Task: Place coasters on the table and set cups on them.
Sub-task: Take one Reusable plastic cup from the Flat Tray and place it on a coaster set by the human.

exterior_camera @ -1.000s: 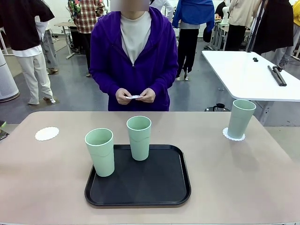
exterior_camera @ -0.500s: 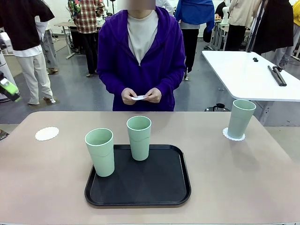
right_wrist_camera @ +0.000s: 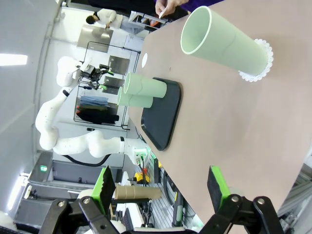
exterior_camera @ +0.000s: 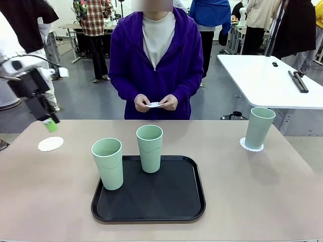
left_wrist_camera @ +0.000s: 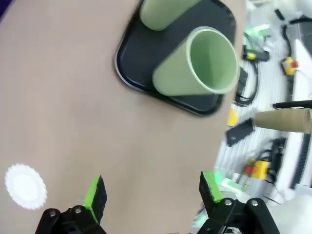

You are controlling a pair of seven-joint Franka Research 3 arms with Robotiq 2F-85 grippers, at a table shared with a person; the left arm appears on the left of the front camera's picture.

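Observation:
Two pale green cups [exterior_camera: 107,162] [exterior_camera: 150,147] stand upright on a black tray [exterior_camera: 149,201] in the middle of the table [exterior_camera: 252,191]. At the far right, another cup [exterior_camera: 259,127] rests on a white coaster [exterior_camera: 251,146]. A bare coaster [exterior_camera: 50,144] lies at the far left, with my left gripper [exterior_camera: 49,123] hanging high up beside it, open and holding nothing. In the left wrist view that coaster [left_wrist_camera: 25,185] sits left of the open left gripper [left_wrist_camera: 152,192]. My right gripper [right_wrist_camera: 161,187] is open and faces the right cup [right_wrist_camera: 226,46] from a distance. The person's hands hold one more coaster [exterior_camera: 154,105].
A person in a purple jacket [exterior_camera: 156,55] stands at the far edge of the table. A white table [exterior_camera: 267,80] stands behind on the right. The tray takes up the table's middle, with bare tabletop on both sides of it.
My left arm has swung in from the left and now hangs high up beside the bare left coaster. The person has shifted slightly to the right, still holding a coaster.

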